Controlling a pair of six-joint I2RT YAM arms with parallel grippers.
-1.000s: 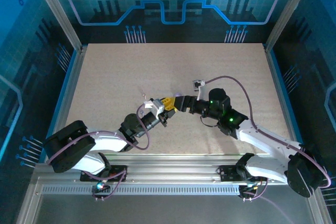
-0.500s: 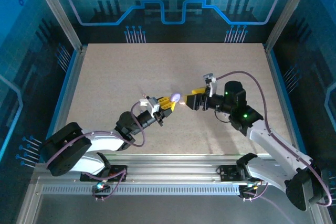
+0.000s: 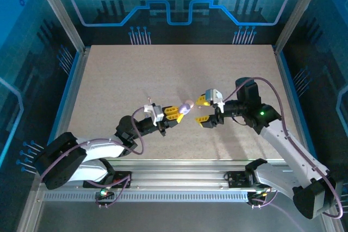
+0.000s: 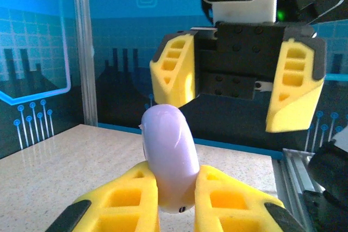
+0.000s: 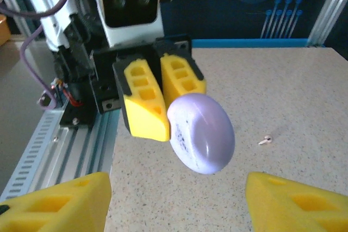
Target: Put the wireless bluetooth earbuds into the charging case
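The charging case (image 3: 188, 105), a smooth lavender puck with its two halves closed together, hangs in the air over the middle of the worktop (image 3: 109, 74), somewhat nearer the near edge than the far one. It stands on its edge, tilted a little, and does not touch the surface below.

My left gripper (image 3: 182, 109) is clenched on it. In my left wrist view the case (image 4: 169, 158) rises from between my two yellow fingers (image 4: 122, 202), which pinch its lower part on its flat faces. In my right wrist view the same case (image 5: 201, 132) juts out past the tips of my left gripper (image 5: 163, 99), its rounded face turned toward the camera and marked with small dark specks.

My right gripper (image 3: 202, 111) faces the case from the right, just beside it but not touching. Its jaws are spread wide with nothing between them. My left wrist view shows this gripper (image 4: 234, 101) head on behind the case, and my right wrist view shows its fingertips (image 5: 54, 202) at the bottom corners.

One tiny pale earbud (image 5: 265, 140) lies on the speckled worktop, beyond the case toward the left edge.
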